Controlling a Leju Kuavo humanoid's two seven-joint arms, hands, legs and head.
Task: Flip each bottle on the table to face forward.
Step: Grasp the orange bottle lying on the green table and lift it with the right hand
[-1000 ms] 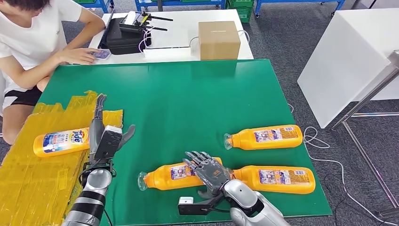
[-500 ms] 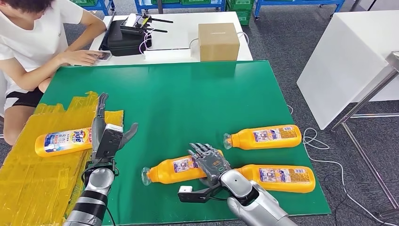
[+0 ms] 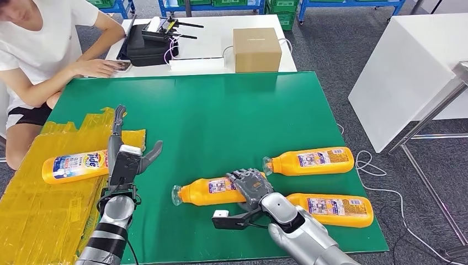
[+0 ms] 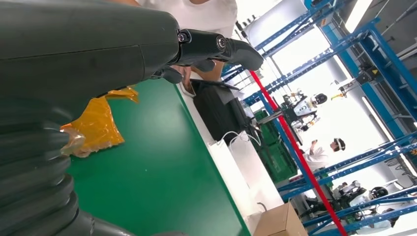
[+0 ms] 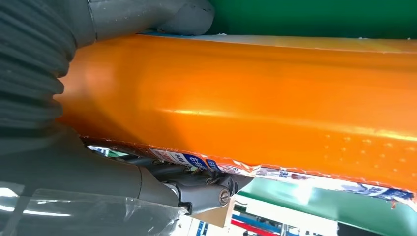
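Right hand [image 3: 253,185], fingers [image 3: 243,175] curled over the base end of an orange detergent bottle [image 3: 212,190] lying on the green table mat [image 3: 221,116]; thumb [image 5: 162,14] and fingers bracket the bottle body in the right wrist view. Beyond the fingertips lies a second orange bottle [image 3: 309,160]; just beside the wrist, a third [image 3: 331,209]. Left hand [image 3: 126,161] empty, fingers [image 3: 117,130] extended and spread; beside them an orange Tide bottle [image 3: 74,166], brand label up, rests on yellow taped sheeting [image 3: 38,215]. Far side: cardboard box [image 3: 256,49], seated person [image 3: 38,49].
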